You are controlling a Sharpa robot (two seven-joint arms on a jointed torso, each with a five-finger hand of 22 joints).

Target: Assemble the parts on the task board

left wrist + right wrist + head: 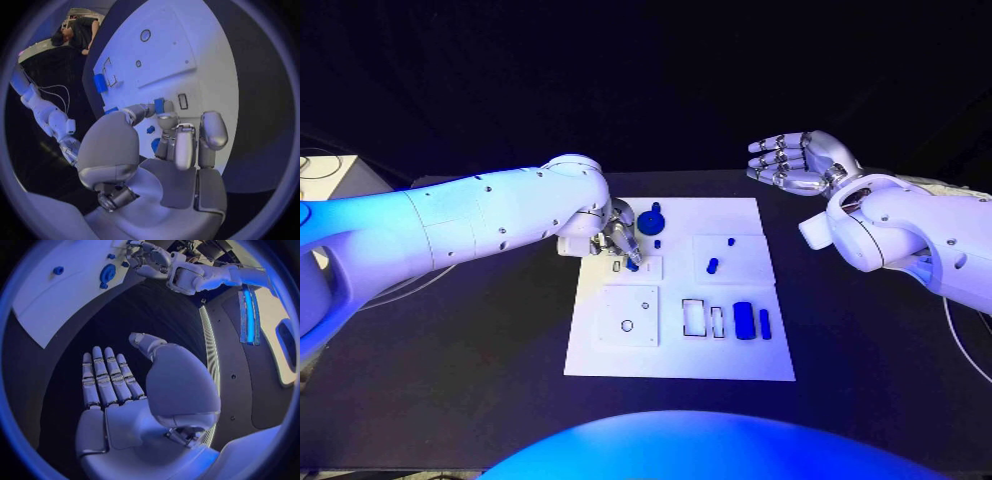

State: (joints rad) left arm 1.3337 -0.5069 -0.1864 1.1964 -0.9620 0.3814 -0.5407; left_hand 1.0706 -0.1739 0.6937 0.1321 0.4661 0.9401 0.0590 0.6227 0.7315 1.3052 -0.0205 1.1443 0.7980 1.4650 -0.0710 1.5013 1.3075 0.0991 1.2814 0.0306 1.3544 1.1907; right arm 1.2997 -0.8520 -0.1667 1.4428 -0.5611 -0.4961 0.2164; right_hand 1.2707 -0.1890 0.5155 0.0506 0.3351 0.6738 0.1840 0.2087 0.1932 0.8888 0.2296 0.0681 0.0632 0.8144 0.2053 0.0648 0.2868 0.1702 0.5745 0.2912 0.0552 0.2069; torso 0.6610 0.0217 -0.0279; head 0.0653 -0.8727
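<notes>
At the far left corner of the flat white task board (678, 368), the silver left hand (617, 241) is pinching a small blue part (632, 265), seemingly seating it in a slot there; next, likely pressing it home, while the empty right hand (795, 163), fingers apart, is hovering beyond the far right corner.

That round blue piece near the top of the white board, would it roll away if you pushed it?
Probably not. The round blue piece seems to lie flat on the white board, so it would likely slide, not roll. It looks small and solid, so probably light and stiff. The left robot hand works right beside it and could bump it.
</notes>
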